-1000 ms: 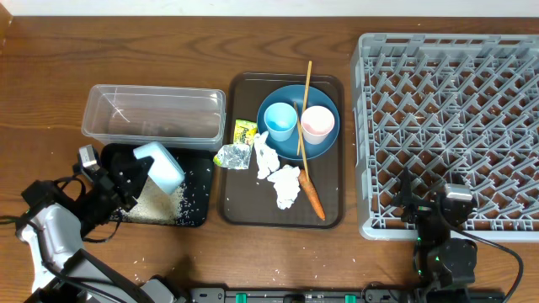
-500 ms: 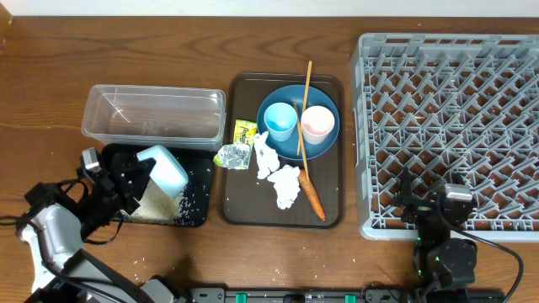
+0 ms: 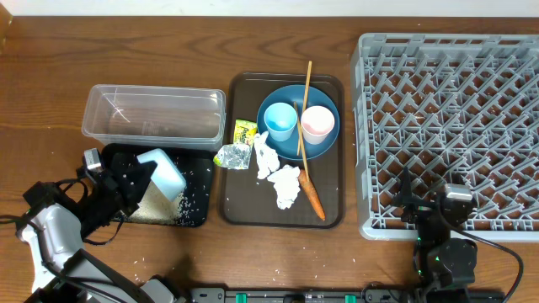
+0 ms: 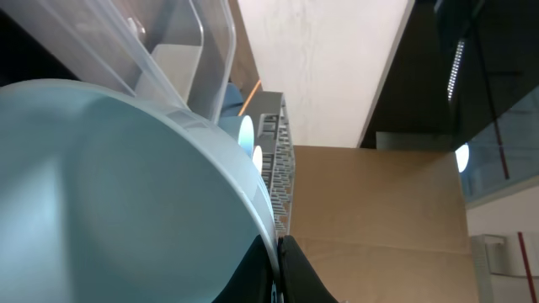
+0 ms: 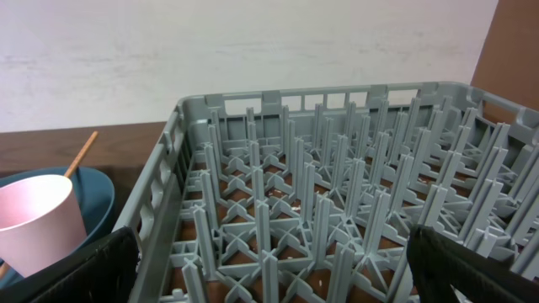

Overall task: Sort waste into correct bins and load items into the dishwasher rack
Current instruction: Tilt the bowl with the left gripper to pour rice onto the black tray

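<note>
- Left end effector [image 3: 141,183] holds the small bowl [image 3: 162,171] by its rim, at the near left of the desk [image 3: 50,84].
- The bowl is tipped on its side over the black tray [image 3: 195,215]. In the left wrist view its pale blue inside fills most of the picture.
- A pile of white rice [image 3: 153,207] lies in the black tray, just under the bowl. More grains are scattered around it.
- The clear tub [image 3: 156,114] sits just behind the black tray.
- The brown tray [image 3: 240,206] is in the middle of the desk. The blue plate [image 3: 299,150] is on its far part.
- The light blue cup [image 3: 280,120] and the pink cup [image 3: 318,124] stand side by side on the plate. The wooden chopsticks [image 3: 305,101] lie across the plate between them.
- The yellow-green packet [image 3: 244,132], foil [image 3: 233,156], tissues [image 3: 285,183] and carrot [image 3: 312,197] lie on the brown tray.
- Right end effector [image 5: 271,244] is spread wide and holds nothing. It is at the near edge of the grey rack [image 3: 450,126], on the right.
</note>
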Controlling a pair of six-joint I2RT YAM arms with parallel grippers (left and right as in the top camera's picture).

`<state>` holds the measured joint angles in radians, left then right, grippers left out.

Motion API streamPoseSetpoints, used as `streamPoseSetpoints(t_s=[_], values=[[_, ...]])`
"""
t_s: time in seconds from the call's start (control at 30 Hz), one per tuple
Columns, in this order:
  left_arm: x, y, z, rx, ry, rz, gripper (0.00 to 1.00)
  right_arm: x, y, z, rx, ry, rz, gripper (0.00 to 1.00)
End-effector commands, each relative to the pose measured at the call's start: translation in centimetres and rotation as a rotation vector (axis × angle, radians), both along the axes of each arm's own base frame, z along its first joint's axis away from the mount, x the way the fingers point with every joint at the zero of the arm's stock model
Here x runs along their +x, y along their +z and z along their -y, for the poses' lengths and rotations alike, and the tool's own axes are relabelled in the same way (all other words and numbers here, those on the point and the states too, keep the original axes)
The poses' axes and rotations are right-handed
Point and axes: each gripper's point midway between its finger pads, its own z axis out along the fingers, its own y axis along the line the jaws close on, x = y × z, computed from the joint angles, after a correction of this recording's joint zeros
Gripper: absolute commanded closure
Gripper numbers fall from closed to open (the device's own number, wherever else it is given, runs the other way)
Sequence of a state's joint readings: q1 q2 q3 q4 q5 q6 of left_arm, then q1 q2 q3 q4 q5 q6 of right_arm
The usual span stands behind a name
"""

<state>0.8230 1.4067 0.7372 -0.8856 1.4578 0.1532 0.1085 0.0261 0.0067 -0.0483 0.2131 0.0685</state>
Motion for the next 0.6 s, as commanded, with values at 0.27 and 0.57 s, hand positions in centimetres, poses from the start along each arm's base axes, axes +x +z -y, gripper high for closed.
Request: streamPoseSetpoints(t_s=[0.27, 0.57], values=[[0.6, 3.3, 0.2, 0.118, -0.022, 0.16, 0.94, 0.0, -0.1, -0.3, 0.004, 0.013, -0.004, 0.01], [0.4, 5.8, 2.1, 0.061, -0.075, 0.226, 0.94, 0.0, -0.1, -0.3, 0.004, 0.013, -0.004, 0.01]])
